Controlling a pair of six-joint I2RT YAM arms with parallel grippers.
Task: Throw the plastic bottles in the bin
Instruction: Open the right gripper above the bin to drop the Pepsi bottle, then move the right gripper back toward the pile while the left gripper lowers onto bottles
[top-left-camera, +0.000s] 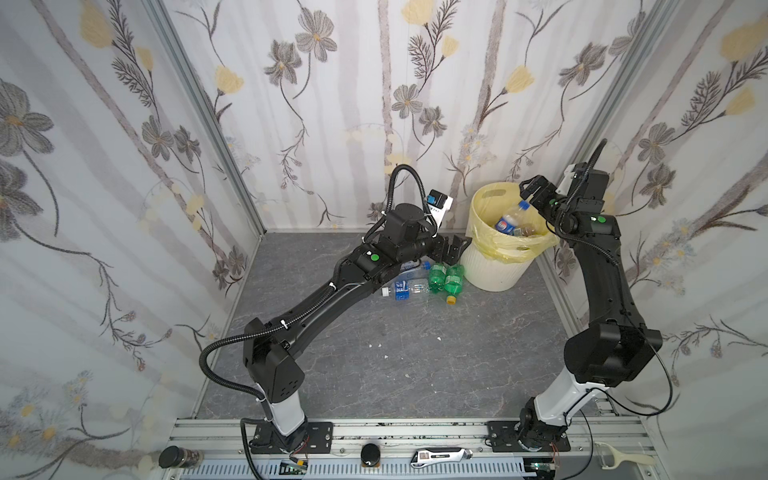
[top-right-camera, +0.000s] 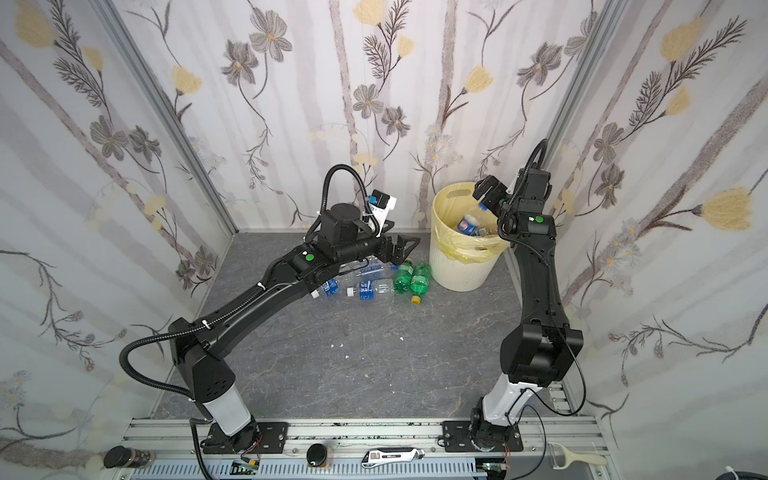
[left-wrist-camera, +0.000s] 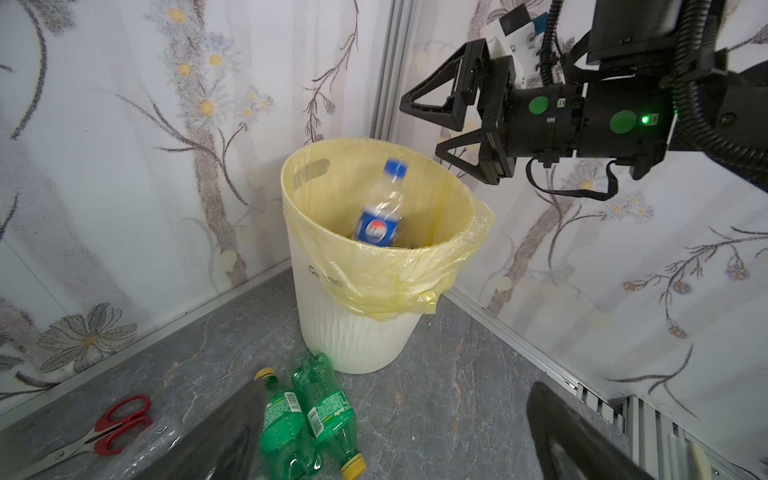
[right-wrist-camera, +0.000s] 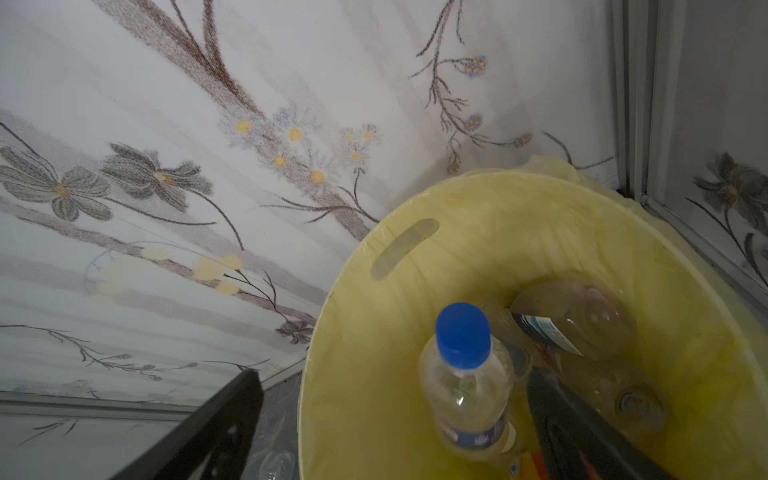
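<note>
**Clearly let go — blue-capped bottle (left-wrist-camera: 380, 212) inside the bin (left-wrist-camera: 353, 340)**

Only the left wrist view shows the right tool (left-wrist-camera: 419, 129) from the side. Its jaws stand wide apart above the bin's rim with nothing between them, and the blurred bottle sits below, clear of both. The right wrist view looks down into the bin instead, with the blue cap uppermost and the tool's dark fingers (right-wrist-camera: 208, 428) splayed either side of it. The left wrist view alone also shows red-handled scissors (left-wrist-camera: 120, 424) on the tabletop (left-wrist-camera: 457, 395), farther from the bin than the green bottles. In both top views the left arm covers them.

A pale yellow bag (left-wrist-camera: 395, 282) lines the bin and folds over its rim. The blue-capped bottle leans inside, cap up and label down. In the right wrist view a second clear bottle (right-wrist-camera: 582, 320) lies beside it against the lining.

Two green bottles (top-left-camera: 454, 278), yellow-capped, lie side by side on the tabletop just beside the bin's foot. Past them, away from the bin, lies a clear bottle with a blue label (top-left-camera: 405, 289). In a top view another blue-labelled bottle (top-right-camera: 330, 286) shows from under the left arm.

The left tool (top-left-camera: 453, 245) hovers over the green bottles, close to the bin's wall — jaws spread and empty.
</note>
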